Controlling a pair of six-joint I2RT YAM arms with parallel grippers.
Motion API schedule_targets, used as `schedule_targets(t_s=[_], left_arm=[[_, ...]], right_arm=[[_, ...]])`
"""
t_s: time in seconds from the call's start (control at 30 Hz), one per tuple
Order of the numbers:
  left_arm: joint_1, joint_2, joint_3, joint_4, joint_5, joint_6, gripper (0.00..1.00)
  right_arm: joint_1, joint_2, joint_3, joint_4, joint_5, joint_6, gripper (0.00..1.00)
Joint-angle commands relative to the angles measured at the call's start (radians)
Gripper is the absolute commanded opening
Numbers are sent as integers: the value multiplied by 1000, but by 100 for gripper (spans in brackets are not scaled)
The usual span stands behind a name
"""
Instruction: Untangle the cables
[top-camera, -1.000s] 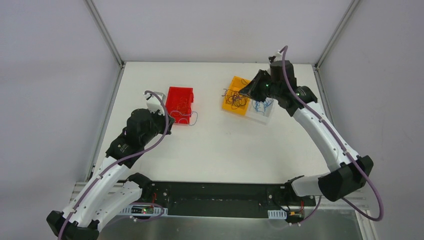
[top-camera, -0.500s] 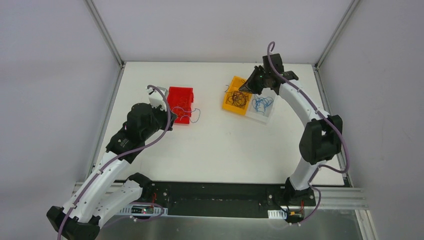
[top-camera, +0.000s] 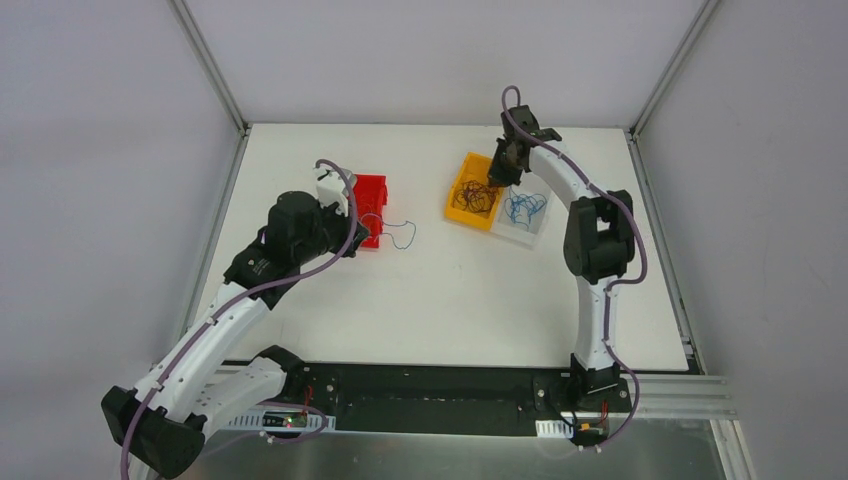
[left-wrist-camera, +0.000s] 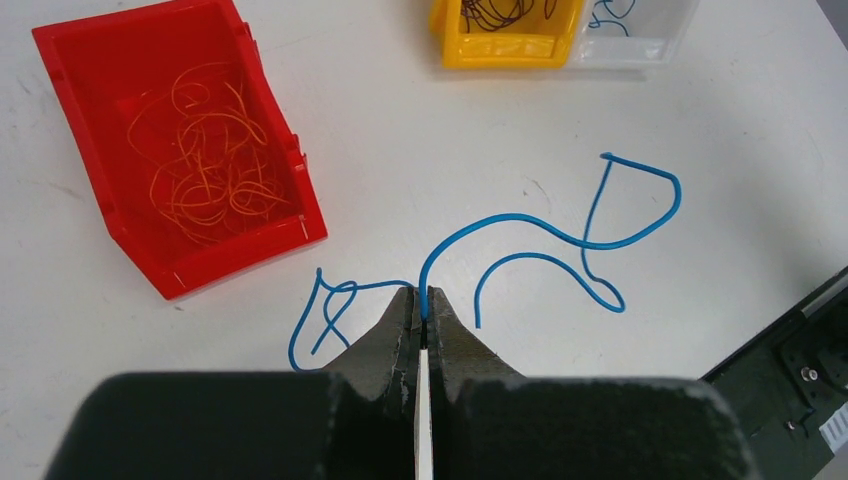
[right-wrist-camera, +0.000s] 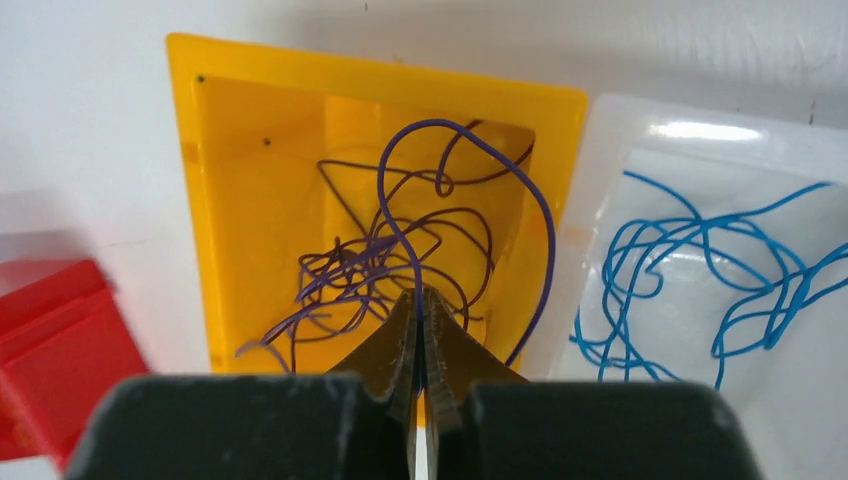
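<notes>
My left gripper (left-wrist-camera: 424, 296) is shut on a blue cable (left-wrist-camera: 515, 216) that curls over the white table just right of the red bin (left-wrist-camera: 90, 110); in the top view the gripper (top-camera: 352, 232) is at the bin's front right corner and the cable (top-camera: 401, 236) trails right. Orange-red cables (left-wrist-camera: 205, 160) lie in the red bin. My right gripper (right-wrist-camera: 420, 296) is shut on a dark purple cable (right-wrist-camera: 432, 122) looping up over the yellow bin (right-wrist-camera: 250, 200), which holds a tangle of dark cables (right-wrist-camera: 360, 265). In the top view this gripper (top-camera: 497, 176) is over that bin (top-camera: 452, 207).
A clear bin (right-wrist-camera: 690, 130) with several blue cables (right-wrist-camera: 700, 260) stands against the yellow bin's right side, also in the top view (top-camera: 520, 234). The red bin (top-camera: 372, 190) is left of centre. Metal frame posts rise at the table's back corners.
My left gripper moved right, drawing the blue cable out from the red bin over the table. My right arm folded in and its gripper moved down over the yellow bin.
</notes>
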Motion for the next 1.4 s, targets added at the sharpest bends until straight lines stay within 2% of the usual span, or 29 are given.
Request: schedule_targets(t_s=[0.0, 0.23, 0.4, 0.5, 0.63, 0.77, 0.83, 1.07, 1.27, 1.3, 1.37], left_arm=[[2, 7, 43, 7, 48, 20, 0], [1, 39, 40, 19, 125, -14, 0], [1, 40, 27, 24, 162, -35, 0], [1, 46, 22, 26, 180, -43, 0], [1, 57, 11, 27, 206, -66, 0], [-2, 63, -5, 37, 233, -93, 0], [-7, 80, -9, 51, 247, -114, 0], [-112, 201, 20, 128, 231, -176, 0], [-211, 347, 59, 217, 223, -226, 0], [-215, 363, 50, 241, 215, -248, 2], [-216, 383, 13, 344, 207, -299, 15]], right_arm=[[60, 64, 106, -70, 181, -103, 0], [96, 174, 185, -112, 222, -109, 0], [120, 147, 223, -143, 243, -125, 0], [127, 88, 222, -151, 239, -130, 9], [133, 1, 218, -178, 258, -136, 30], [142, -98, 184, -207, 262, -138, 40], [150, -162, 131, -199, 252, -138, 47], [161, -500, -219, -56, 166, -111, 86], [162, -795, -529, 16, 108, -53, 92], [162, -836, -569, 22, 104, -44, 92], [165, -913, -643, 31, 102, -24, 92]])
